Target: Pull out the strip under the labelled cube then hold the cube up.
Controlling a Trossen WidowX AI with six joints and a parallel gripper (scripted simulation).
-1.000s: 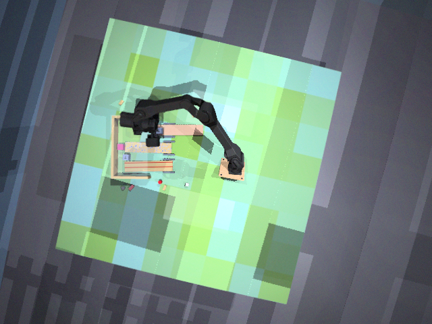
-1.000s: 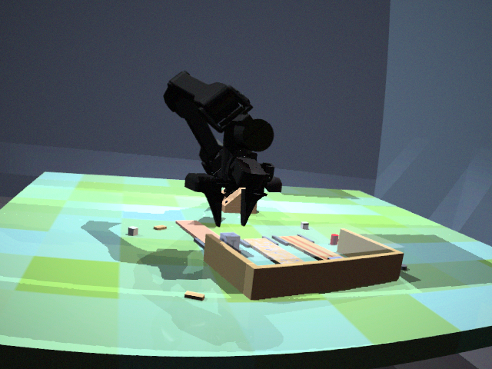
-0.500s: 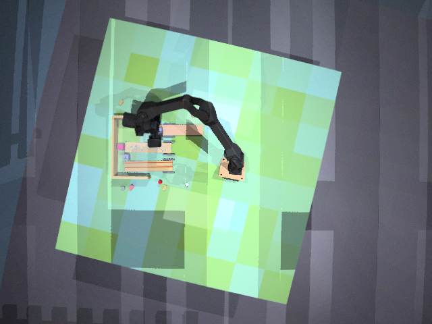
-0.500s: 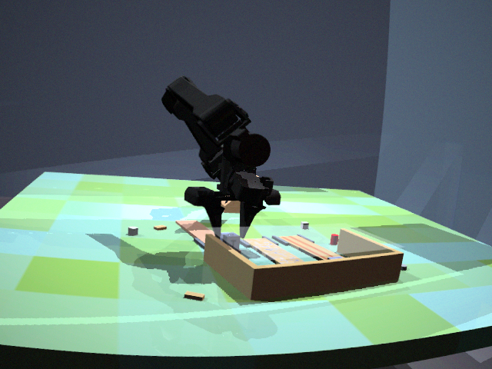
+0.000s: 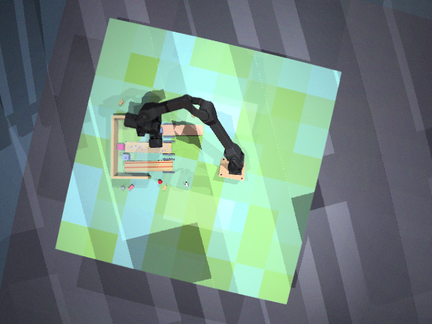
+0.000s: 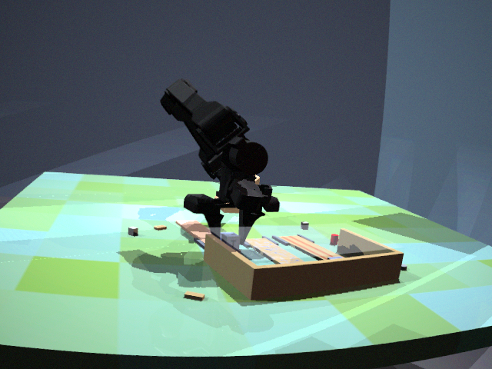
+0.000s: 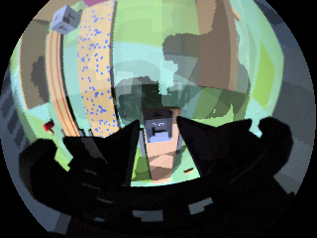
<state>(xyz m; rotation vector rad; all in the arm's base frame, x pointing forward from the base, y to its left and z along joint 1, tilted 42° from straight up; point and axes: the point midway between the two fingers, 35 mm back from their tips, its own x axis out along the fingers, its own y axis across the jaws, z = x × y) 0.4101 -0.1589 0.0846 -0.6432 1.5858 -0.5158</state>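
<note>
A blue-grey cube (image 6: 231, 240) (image 7: 158, 131) with a dark letter-like mark stands on the inner end of the plain pinkish strip (image 5: 188, 129) (image 6: 194, 229) (image 7: 162, 154). This strip sticks out farther than the speckled strip (image 5: 165, 148) (image 6: 274, 250) (image 7: 97, 55) and the red-striped strip (image 5: 148, 166) (image 6: 307, 245). My gripper (image 7: 158, 121) is open and low, its fingers on either side of the cube; whether they touch it cannot be told. A second marked blue-grey cube (image 5: 126, 156) (image 7: 64, 20) is near the inner end of the red-striped strip.
A wooden three-sided wall (image 5: 114, 153) (image 6: 325, 280) encloses the strips' inner ends. A pink cube (image 5: 120, 146) is at the speckled strip's inner end. Dark rails flank the strips. Outside the wall lie a red cylinder (image 5: 159, 181) (image 6: 334, 239), a tan block (image 5: 121, 102) (image 6: 194, 295) and several other small pieces.
</note>
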